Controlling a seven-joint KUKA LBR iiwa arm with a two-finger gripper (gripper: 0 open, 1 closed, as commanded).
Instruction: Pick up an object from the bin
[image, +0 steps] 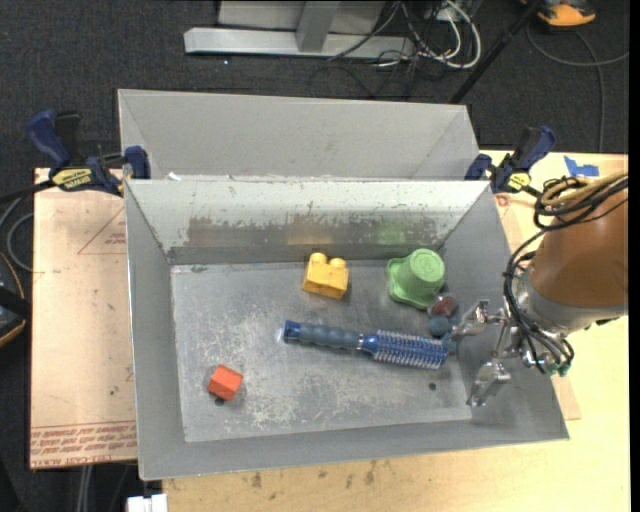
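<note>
1. The thing we see nearest the gripper (482, 350) is a blue brush (365, 343). It has a slim, ribbed handle and a wider head thick with blue bristles.
2. The brush lies flat on the floor of the bin (300, 415), in the right half. Its handle points left and its bristle head lies to the right.
3. We see the gripper low at the bin's right wall, just beside the bristle end. Its two metal fingers (488, 382) are spread apart with nothing between them.
4. The arm comes in from the right over the rim, and its orange cover (585, 265) sits above the bin's right edge with cables looped round it.
5. A green cup (416, 277) and a yellow block (326, 274) stand by the back wall. A small dark thing (441, 312) sits near the cup, and an orange cube (225, 382) lies well apart at the front left.
</note>
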